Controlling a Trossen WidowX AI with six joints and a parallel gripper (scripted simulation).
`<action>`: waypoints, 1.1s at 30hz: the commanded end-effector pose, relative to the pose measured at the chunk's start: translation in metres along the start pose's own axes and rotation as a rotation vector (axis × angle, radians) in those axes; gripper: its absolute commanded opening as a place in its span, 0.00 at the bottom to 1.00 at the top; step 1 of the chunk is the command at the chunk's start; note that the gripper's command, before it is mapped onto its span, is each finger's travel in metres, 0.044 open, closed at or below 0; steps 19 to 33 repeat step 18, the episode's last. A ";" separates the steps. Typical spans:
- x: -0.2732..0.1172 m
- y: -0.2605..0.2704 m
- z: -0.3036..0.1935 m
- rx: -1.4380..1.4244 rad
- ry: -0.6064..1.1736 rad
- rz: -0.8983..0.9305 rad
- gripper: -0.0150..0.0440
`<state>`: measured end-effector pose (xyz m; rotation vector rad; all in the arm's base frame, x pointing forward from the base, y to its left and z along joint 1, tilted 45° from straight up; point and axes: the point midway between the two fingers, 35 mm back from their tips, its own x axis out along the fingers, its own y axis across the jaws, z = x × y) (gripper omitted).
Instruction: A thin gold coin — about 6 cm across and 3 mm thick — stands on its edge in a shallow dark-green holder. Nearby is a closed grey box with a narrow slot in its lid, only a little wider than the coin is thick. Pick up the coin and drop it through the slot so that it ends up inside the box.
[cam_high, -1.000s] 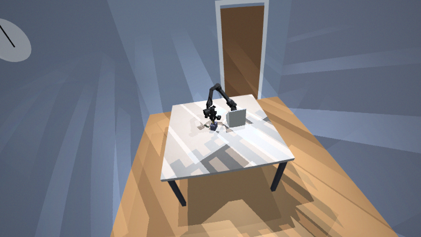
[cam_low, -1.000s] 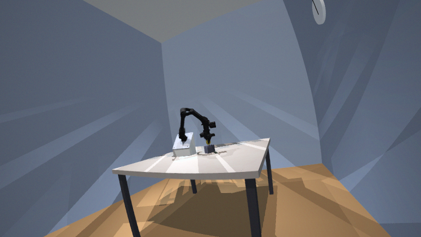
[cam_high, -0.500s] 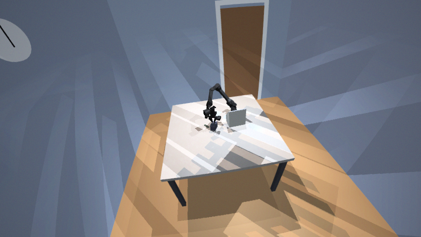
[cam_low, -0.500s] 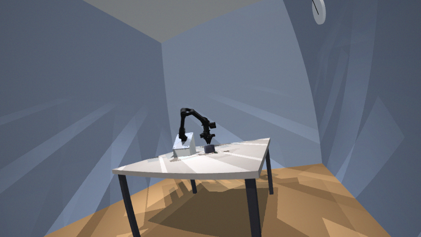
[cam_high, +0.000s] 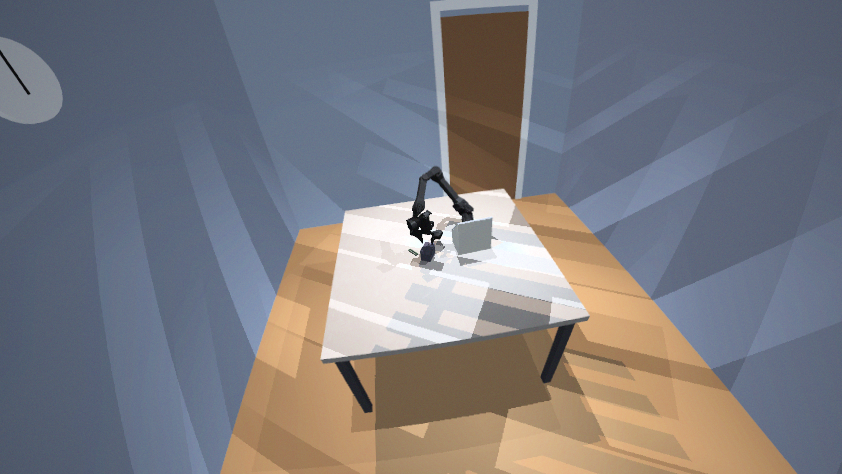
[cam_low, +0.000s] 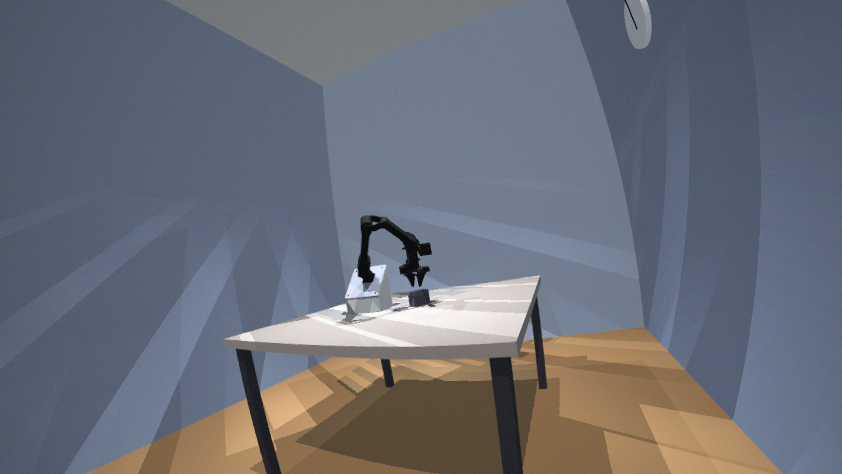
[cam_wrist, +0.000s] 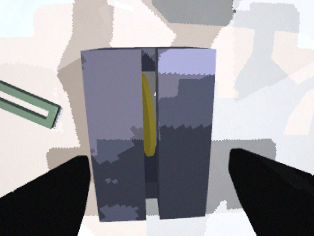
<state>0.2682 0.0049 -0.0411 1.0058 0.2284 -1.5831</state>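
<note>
Blue-grey walls, crossed by slanting bands of light, enclose a wood-coloured floor; a brown door (cam_high: 484, 100) in a white frame stands beyond the bench (cam_high: 377, 320) (cam_low: 377, 347), whose pale, straight-edged top rests on dark square legs. Taking the slotted box (cam_high: 427, 252) (cam_low: 419, 297) (cam_wrist: 112, 100) as the landmark, bench surface extends around it, with the front edge well apart from it. Near the box stands a pale grey, wedge-shaped pedestal (cam_high: 478, 237) (cam_low: 377, 301), with a gap between the two. From the pedestal the matte black, jointed arm (cam_high: 419, 191) (cam_low: 395, 228) arches up and over towards the box. Its end effector (cam_high: 427, 242) (cam_low: 417, 284) (cam_wrist: 160, 162) hangs above the box, open and holding nothing, one dark tapered finger towards each side of the lid in the wrist view. The box itself is grey, tinted violet and blotched with shadow, its lid split by a straight, narrow slot. Beside the box, apart from it, lies the shallow green holder (cam_high: 413, 252) (cam_wrist: 54, 115), a slim bar with a long groove. Smallest is the gold coin (cam_wrist: 149, 117), edge-up within the slot's outline, between the lid's two halves; its exact depth I cannot tell.
</note>
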 end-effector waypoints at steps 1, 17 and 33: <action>-0.009 0.002 -0.002 0.009 0.011 0.005 0.88; -0.046 -0.001 0.002 0.002 0.001 0.004 1.00; -0.046 -0.001 0.002 0.002 0.001 0.004 1.00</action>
